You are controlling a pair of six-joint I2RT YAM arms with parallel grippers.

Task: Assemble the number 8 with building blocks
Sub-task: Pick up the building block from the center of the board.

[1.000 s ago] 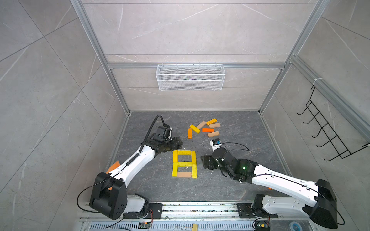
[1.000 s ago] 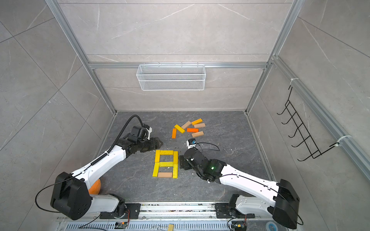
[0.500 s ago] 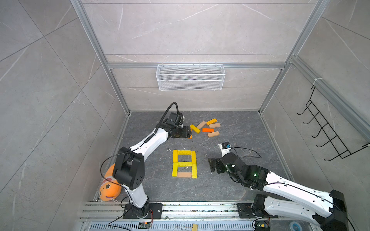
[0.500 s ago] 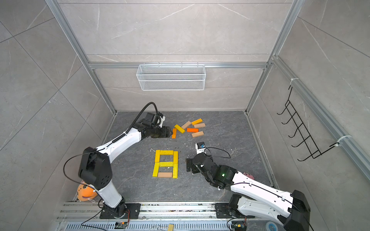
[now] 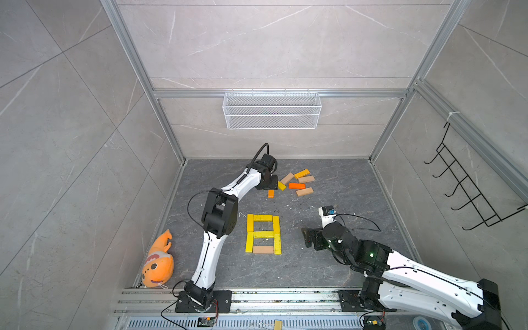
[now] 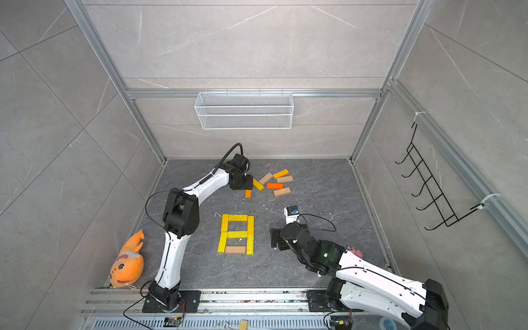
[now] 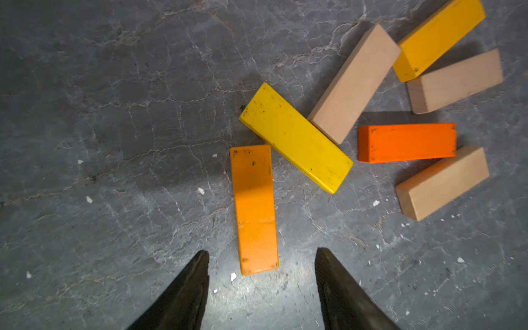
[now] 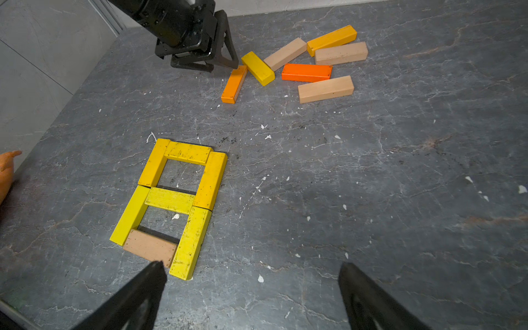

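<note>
The left gripper is over the loose building blocks at the far end of the grey table. Its two black fingers stand a little apart, with a gap more than twice as wide as one block, and they hold nothing. One end of an orange block lies flat between the fingertips. A bit of bare table shows on each side of it, so the fingers are not touching it. In both top views this orange block pokes out from the gripper toward 6 o'clock. A yellow block lies slanted just beside the gripper at 3 o'clock. It is so close to the orange block that I cannot tell if they touch. Farther out at 3 o'clock lie three light brown blocks, a dark orange block and a golden yellow block, all flat and close together. The number 8 lies in the middle of the table, at 6 o'clock from the loose blocks and well apart from them. It is made of six yellow blocks and one pale brown block at its 6 o'clock end. The right gripper is at 3 o'clock from the number 8, near it but not touching. Its fingers are spread wide and hold nothing. A toy fish lies at 8 o'clock from the number 8, by the wall.
</note>
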